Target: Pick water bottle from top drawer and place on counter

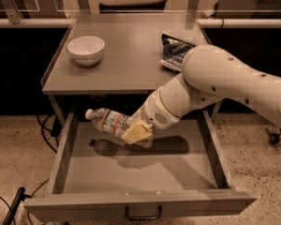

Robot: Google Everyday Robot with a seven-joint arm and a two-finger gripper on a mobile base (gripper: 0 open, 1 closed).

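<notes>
One water bottle (110, 122) hangs over the floor of the top drawer (140, 172), clamped at its base by the end effector (137, 132), cap angled up toward the drawer's left wall, below the surface (126, 55).

The gripper (137, 133), above the top drawer (64, 156), covers part of the water bottle (107, 121) (arm (234, 78) cropped right).

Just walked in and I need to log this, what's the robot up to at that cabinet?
The robot's gripper is closed on the water bottle over the open top drawer. The bottle hangs tilted, cap to the left, clear of the drawer floor, with its shadow beneath. It is not yet on the counter, where a white bowl and a snack bag sit.
</notes>
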